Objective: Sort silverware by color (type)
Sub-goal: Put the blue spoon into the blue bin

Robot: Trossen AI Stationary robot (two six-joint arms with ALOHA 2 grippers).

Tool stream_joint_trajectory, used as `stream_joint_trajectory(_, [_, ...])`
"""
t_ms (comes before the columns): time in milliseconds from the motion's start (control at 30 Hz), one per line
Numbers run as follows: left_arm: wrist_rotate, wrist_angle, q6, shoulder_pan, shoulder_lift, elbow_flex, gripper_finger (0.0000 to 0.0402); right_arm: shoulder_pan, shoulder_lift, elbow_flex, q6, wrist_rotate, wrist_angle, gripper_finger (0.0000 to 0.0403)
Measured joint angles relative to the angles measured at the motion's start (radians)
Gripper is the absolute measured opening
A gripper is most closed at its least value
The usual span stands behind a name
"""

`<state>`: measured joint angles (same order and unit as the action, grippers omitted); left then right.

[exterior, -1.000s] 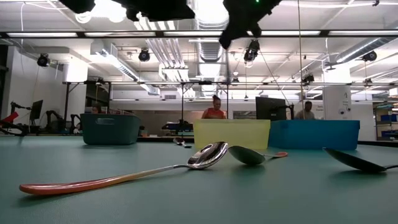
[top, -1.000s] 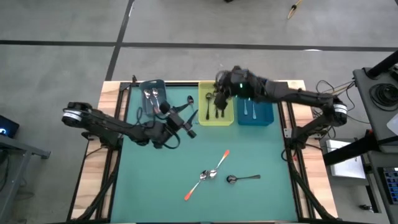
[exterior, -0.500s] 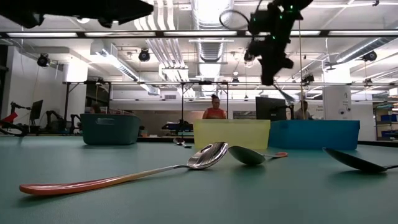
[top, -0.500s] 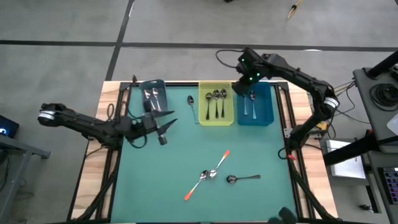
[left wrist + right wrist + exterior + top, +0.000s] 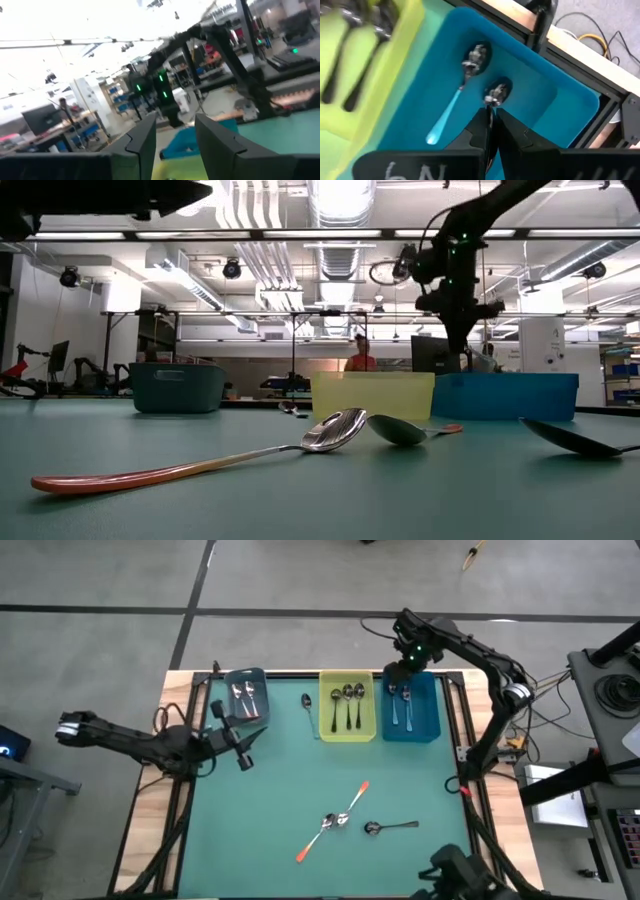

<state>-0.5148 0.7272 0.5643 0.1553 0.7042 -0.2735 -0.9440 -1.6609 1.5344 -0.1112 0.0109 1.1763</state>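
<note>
My right gripper (image 5: 490,117) hangs shut over the blue bin (image 5: 432,712), pointing almost straight down, with a spoon's shiny bowl (image 5: 497,91) below its fingertips. A pale-blue-handled spoon (image 5: 455,102) lies flat in that bin. Three black-handled spoons (image 5: 347,705) lie in the yellow bin (image 5: 326,710). Two orange-handled spoons (image 5: 335,820), a black-handled one (image 5: 390,827) and a pale-handled one (image 5: 308,712) lie on the green mat. My left gripper (image 5: 242,747) hovers open near the table's left side, with nothing between its fingers. My right gripper hovers above the spoon, with nothing between its two shut fingers. It comes from above, fingers pointing down. The bowl end lies below the fingertips on the blue bin's floor. The fingers hide the handle.
A dark teal bin (image 5: 246,680) with spoons stands at the far left of the mat. Wooden table borders (image 5: 180,840) and arm mounts flank the mat. In the low view a person stands in the room behind the bins.
My right gripper has swung from above the yellow bin toward the table's right edge, over the blue bin. It has tipped to point down and sunk lower, staying shut. My left gripper has drawn back toward the table's left edge.
</note>
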Motion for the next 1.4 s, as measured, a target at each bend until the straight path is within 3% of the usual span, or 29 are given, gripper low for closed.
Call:
stream_joint_trajectory(267, [-0.01,-0.021,-0.023,0.0,-0.065,-0.005,0.0118,-0.025,-0.077,-0.01,0.085,0.022,-0.009,0.0012])
stream_joint_trajectory(467, [-0.011,-0.032,-0.064,0.0,-0.085,0.001,0.0118,-0.025,-0.058,-0.086,0.085,0.024,-0.047,0.0012])
stream_joint_trajectory(733, [-0.022,-0.032,-0.076,0.0,-0.086,0.006,0.0118,-0.025,-0.014,-0.224,0.136,0.04,-0.226,0.0012])
stream_joint_trajectory(1067, [-0.025,-0.056,-0.116,0.001,-0.097,0.006,0.0118,-0.028,-0.015,-0.274,0.163,0.061,-0.287,0.0014])
stream_joint_trajectory(1400, [-0.026,-0.057,-0.114,0.0,-0.096,0.006,0.0118,-0.028,-0.015,-0.286,0.157,0.031,-0.301,0.0053])
